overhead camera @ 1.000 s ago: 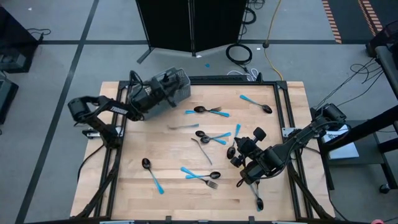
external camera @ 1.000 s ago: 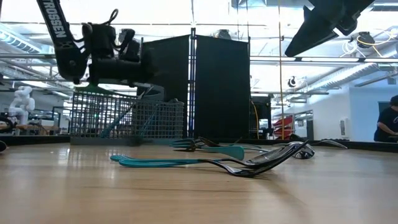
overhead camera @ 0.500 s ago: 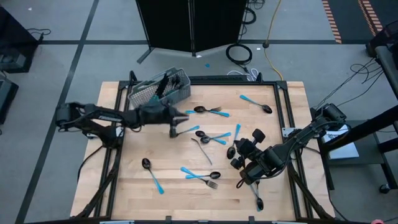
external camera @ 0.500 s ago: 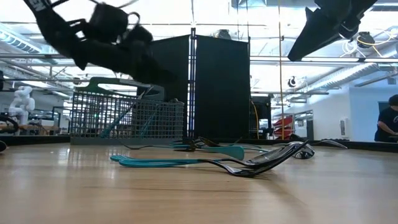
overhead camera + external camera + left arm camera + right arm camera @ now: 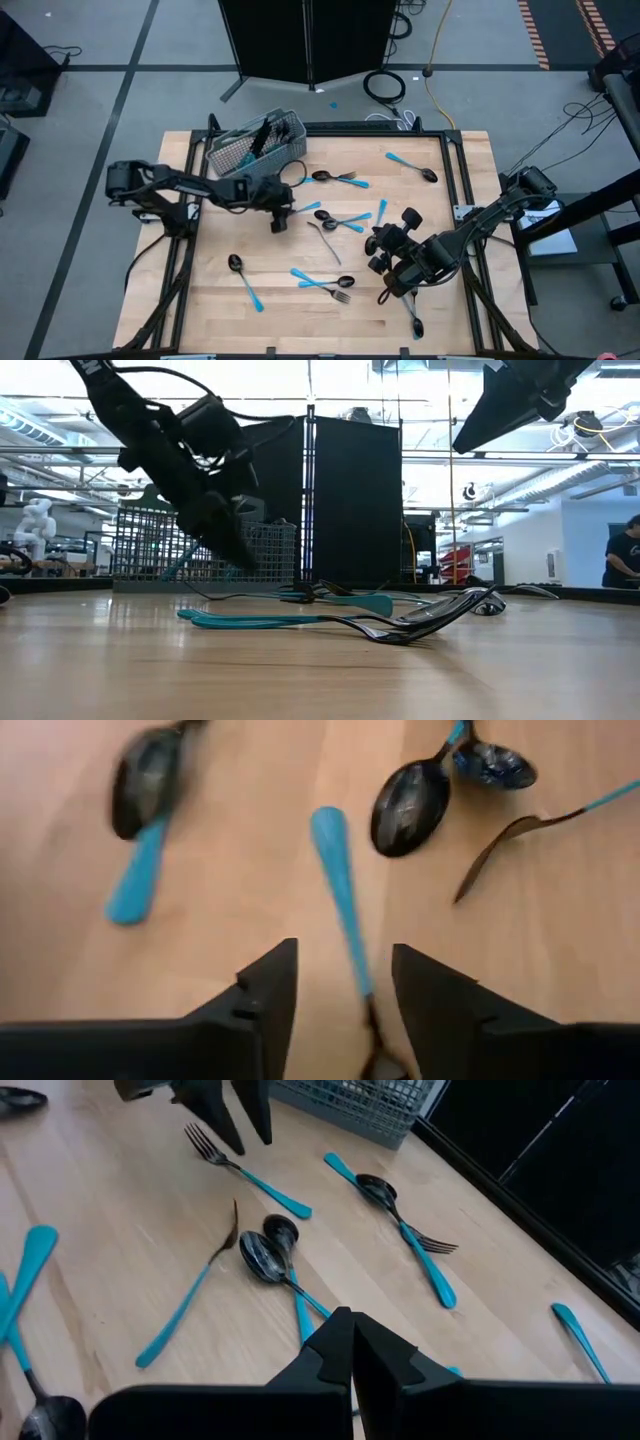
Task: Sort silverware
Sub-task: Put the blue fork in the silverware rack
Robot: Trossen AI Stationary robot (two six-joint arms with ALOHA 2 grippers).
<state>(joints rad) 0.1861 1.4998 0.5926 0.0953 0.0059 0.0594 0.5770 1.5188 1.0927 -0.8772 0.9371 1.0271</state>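
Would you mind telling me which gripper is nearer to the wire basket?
Left. The left gripper hangs just below the basket in the high view, over a fork. The right gripper sits far off, over the right-middle part of the table.

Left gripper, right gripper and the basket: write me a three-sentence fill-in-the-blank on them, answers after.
1. The left gripper hovers open over a fork with a light-blue ____.
2. The right gripper has its fingers ____.
3. Some silverware already stands in the grey wire-mesh ____.

Missing words: handle; shut; basket.
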